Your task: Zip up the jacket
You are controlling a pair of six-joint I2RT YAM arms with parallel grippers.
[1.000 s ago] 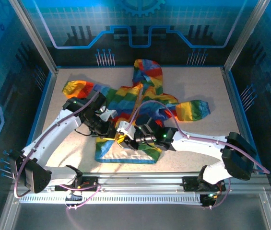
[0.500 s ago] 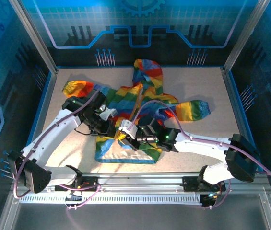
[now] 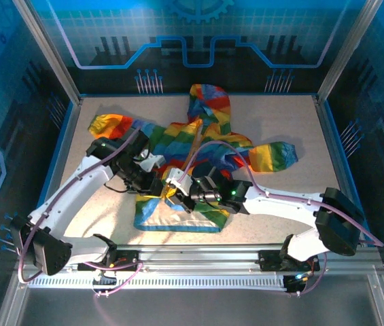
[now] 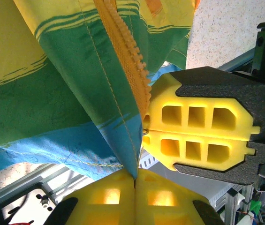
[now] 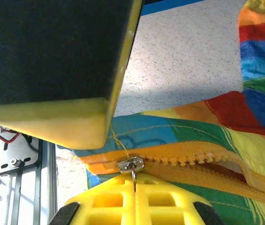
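The rainbow-striped jacket (image 3: 202,136) lies spread on the table, hood to the far side, with its lower front flipped to show pale lining (image 3: 171,214). My left gripper (image 4: 135,180) is shut on the blue bottom hem of the jacket (image 4: 66,93), right beside the orange zipper (image 4: 125,61). My right gripper (image 5: 134,187) is shut on the metal pull hanging from the silver slider (image 5: 131,164), at the bottom end of the orange zipper (image 5: 207,157). The teeth beyond the slider stand apart. In the top view the left gripper (image 3: 159,191) and right gripper (image 3: 178,194) meet at the hem.
A sleeve (image 3: 273,155) reaches right and another sleeve (image 3: 107,125) reaches left across the speckled table (image 3: 293,122). Blue walls ring the table. A metal rail (image 3: 198,261) runs along the near edge by the arm bases.
The right arm shifted slightly right, then came back left beside the left gripper at the hem. The left arm and the jacket have hardly moved.
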